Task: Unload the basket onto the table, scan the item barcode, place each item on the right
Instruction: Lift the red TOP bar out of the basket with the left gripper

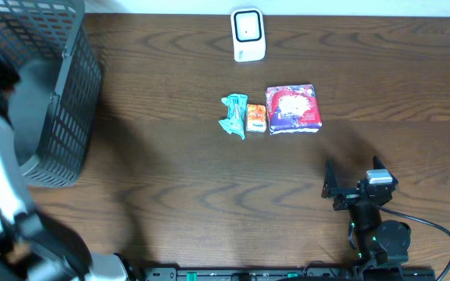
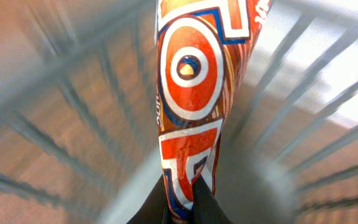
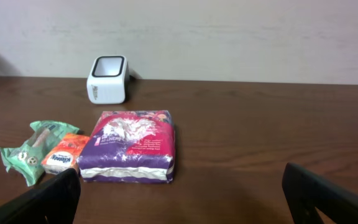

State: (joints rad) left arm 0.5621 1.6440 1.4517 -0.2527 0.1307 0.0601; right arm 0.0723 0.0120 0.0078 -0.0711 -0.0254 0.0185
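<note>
Orange packet point(image 2: 190, 93) sits clamped in left jaws inside basket point(image 1: 76, 94); right jaws apart.

place: mock shop checkout | evidence: barcode scanner point(image 1: 248, 35), wrapped packets point(image 1: 293, 109), grey mesh basket point(image 1: 73, 94) on wooden table point(image 1: 170, 179)

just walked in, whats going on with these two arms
The left claw is shut on a red and orange packet, with the grey basket's bars all around it. That view is blurred, so whether the packet is going in or coming out cannot be told. The right claw hangs open and empty over the table, facing a purple pack, a small orange packet and a green packet lying in a row, with the white scanner behind them.
</note>
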